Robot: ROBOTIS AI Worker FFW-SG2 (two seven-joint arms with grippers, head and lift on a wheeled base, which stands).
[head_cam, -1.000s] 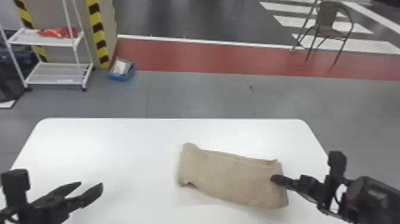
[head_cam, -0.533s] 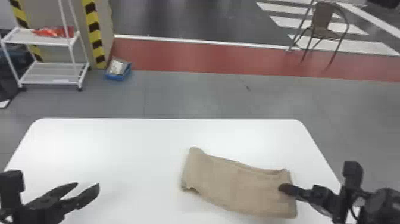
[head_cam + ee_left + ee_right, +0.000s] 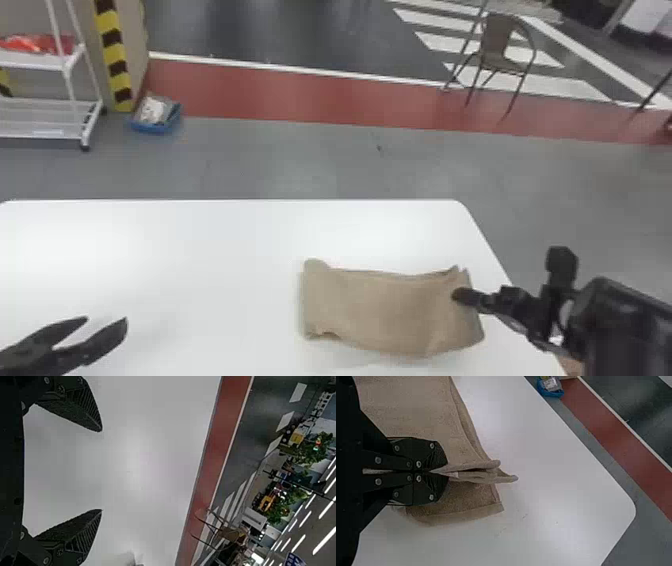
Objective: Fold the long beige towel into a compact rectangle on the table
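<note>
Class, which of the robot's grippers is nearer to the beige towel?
The right one: the right gripper is shut on the beige towel near its right end, while the left gripper is well off to its left.

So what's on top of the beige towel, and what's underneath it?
On top, the right gripper pinches the beige towel near one end, jaws shut. Underneath is the white table; anything else there is hidden by the cloth.

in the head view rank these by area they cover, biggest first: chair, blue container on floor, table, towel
1. table, even cut off by the view's edge
2. towel
3. chair
4. blue container
</note>
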